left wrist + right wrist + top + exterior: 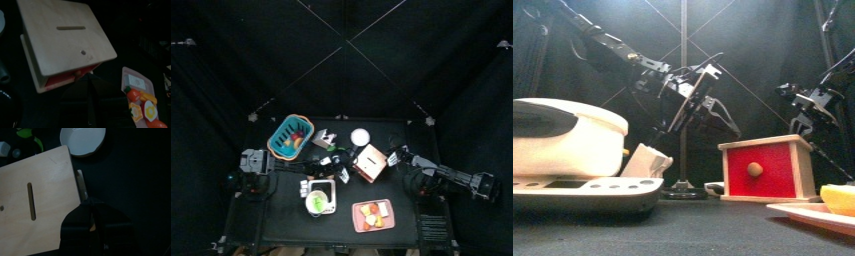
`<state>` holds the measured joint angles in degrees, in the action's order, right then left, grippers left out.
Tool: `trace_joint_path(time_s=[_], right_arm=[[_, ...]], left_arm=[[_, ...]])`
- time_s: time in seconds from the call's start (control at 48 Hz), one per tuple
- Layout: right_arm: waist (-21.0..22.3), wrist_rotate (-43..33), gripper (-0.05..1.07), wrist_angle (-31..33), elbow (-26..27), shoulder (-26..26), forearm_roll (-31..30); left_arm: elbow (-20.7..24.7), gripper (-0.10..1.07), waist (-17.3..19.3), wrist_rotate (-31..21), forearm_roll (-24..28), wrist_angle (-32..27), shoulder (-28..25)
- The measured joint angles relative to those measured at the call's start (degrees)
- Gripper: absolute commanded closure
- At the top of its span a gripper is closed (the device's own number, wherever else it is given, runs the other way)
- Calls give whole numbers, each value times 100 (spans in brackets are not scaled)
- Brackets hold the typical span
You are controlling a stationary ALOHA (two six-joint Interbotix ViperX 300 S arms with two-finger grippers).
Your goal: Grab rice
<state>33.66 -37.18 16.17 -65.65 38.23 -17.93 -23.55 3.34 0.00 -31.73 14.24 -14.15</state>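
Observation:
I cannot make out any rice as such. A white pot on a hob stands near at the left, with a small white thing [647, 160] leaning beside it; from above the pot [318, 196] is at the table's front. A wooden box with a red front [767, 167] stands mid-table. My left gripper [90, 79] hangs shut and empty over the box's front edge [63, 40]. My right gripper [89, 205] is shut and empty beside the box's side [37, 198], near a white bowl [83, 139].
A blue basket with coloured items [291, 137] stands at the back left. The white bowl [361, 136] is at the back middle. A pink tray of toy food [373, 215] lies at the front right and also shows in the left wrist view [140, 97].

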Motion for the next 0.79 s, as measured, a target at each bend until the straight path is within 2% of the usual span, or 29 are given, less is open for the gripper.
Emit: trace_joint_path(time_s=[0.125, 0.292, 0.5, 0.646, 0.792], right_arm=[[-18, 0, 62, 88, 9, 62, 88], [-105, -18, 62, 606, 132, 343, 483], [-237, -18, 62, 1890, 431, 967, 853], [-686, -18, 61, 2619, 571, 1239, 1371], [-1274, -237, 61, 2839, 589, 1371, 1837]], left_arm=[[-272, 59, -9, 0, 0, 0, 272], [-747, 59, -97, 18, 62, 35, 712], [-1424, 59, -299, 0, 97, 290, 1195], [-1775, 59, -536, 0, 123, 606, 1512], [-2039, 59, -668, -9, 158, 747, 1819]])
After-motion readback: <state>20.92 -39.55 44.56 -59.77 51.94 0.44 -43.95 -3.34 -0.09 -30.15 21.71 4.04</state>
